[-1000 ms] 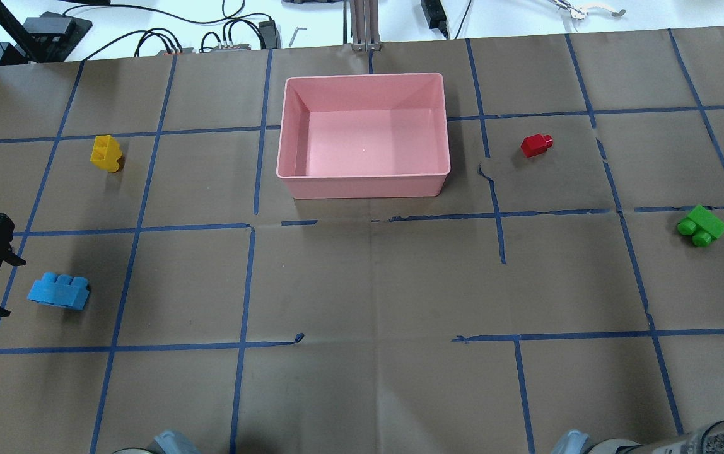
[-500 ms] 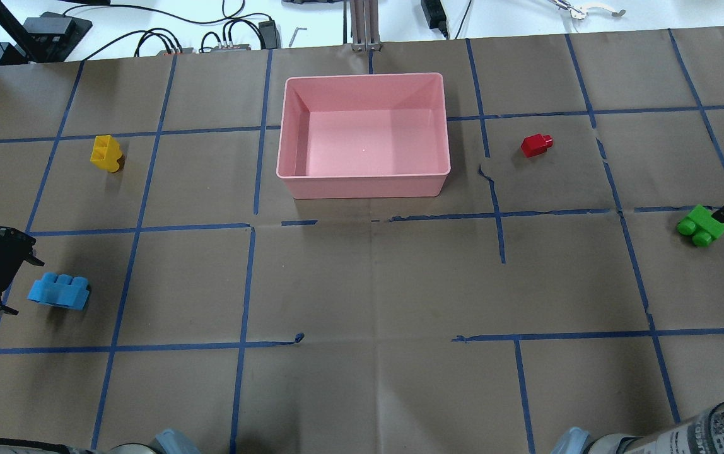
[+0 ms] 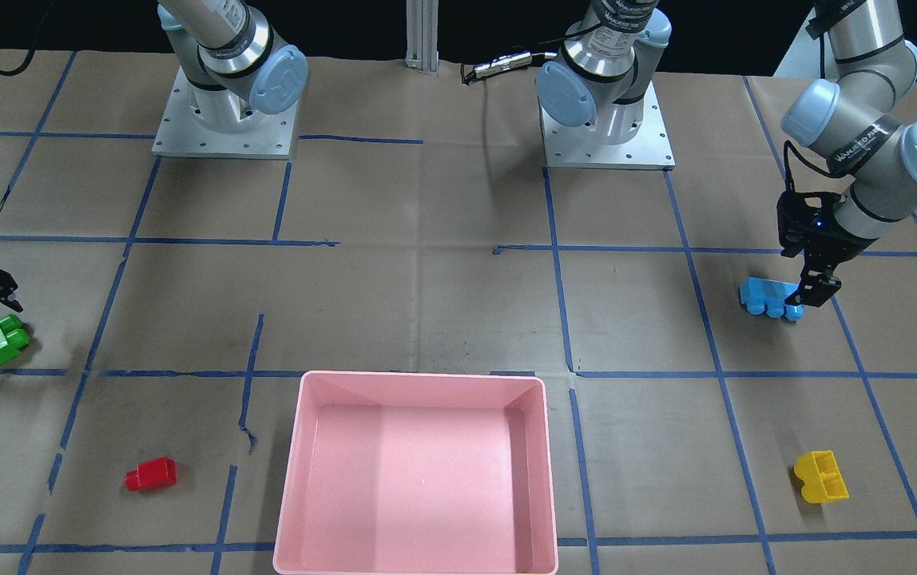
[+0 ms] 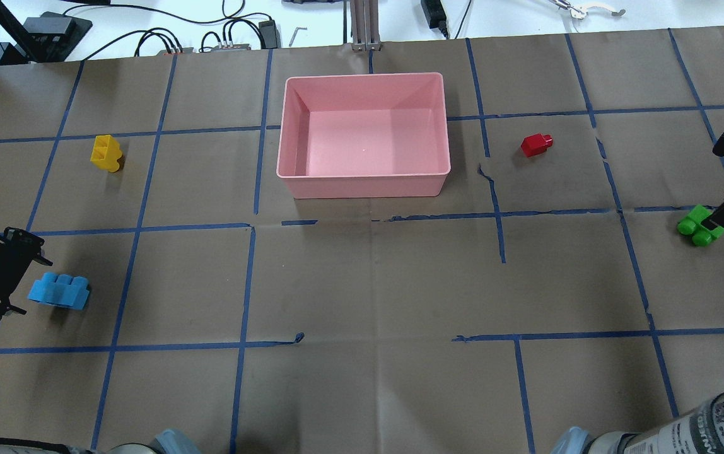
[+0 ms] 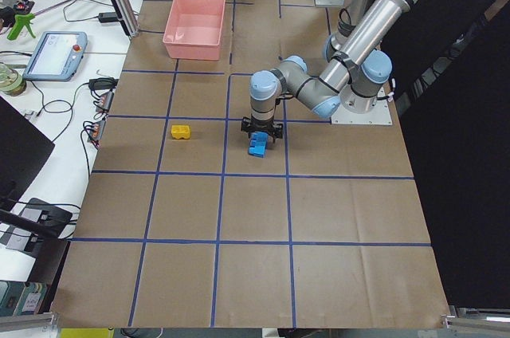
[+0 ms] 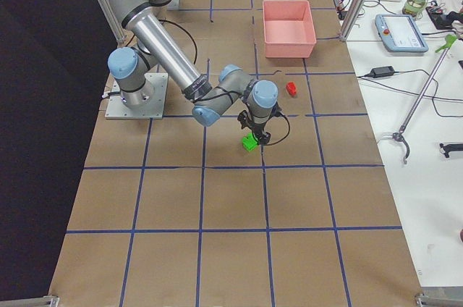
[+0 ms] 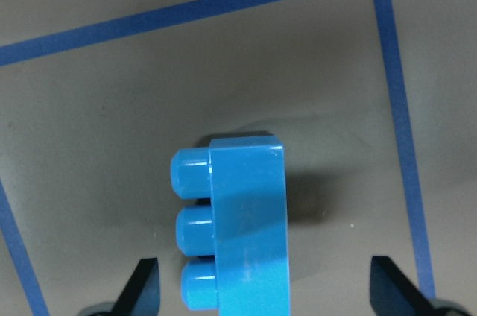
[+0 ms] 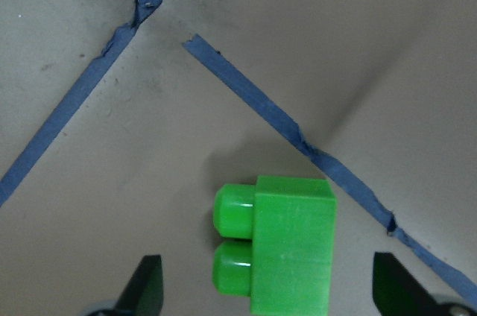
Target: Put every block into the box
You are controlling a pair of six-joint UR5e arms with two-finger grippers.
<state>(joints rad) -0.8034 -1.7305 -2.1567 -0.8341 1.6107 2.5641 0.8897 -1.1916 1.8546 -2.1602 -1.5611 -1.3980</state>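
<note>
The pink box [image 4: 362,184] stands at the far middle of the table and is empty; it also shows in the front view [image 3: 292,479]. The light-blue brick [image 4: 59,291] lies on its side at the left. My left gripper [image 4: 29,285] is open just over its left end, with the fingers either side of the brick [image 7: 238,226] in the left wrist view. The green brick [image 4: 701,226] lies at the right. My right gripper [image 4: 715,186] is open over it, straddling the brick [image 8: 283,253] in the right wrist view. The yellow brick [image 4: 106,153] and the red brick [image 4: 536,144] lie apart on the paper.
Brown paper with blue tape lines [image 4: 248,277] covers the table. Cables and power bricks [image 4: 229,38] lie beyond the far edge. The two arm bases [image 3: 223,120] stand on the robot's side.
My left gripper has moved right, up to the light-blue brick. My right gripper has come in from the right edge and now sits over the green brick. No brick has moved.
</note>
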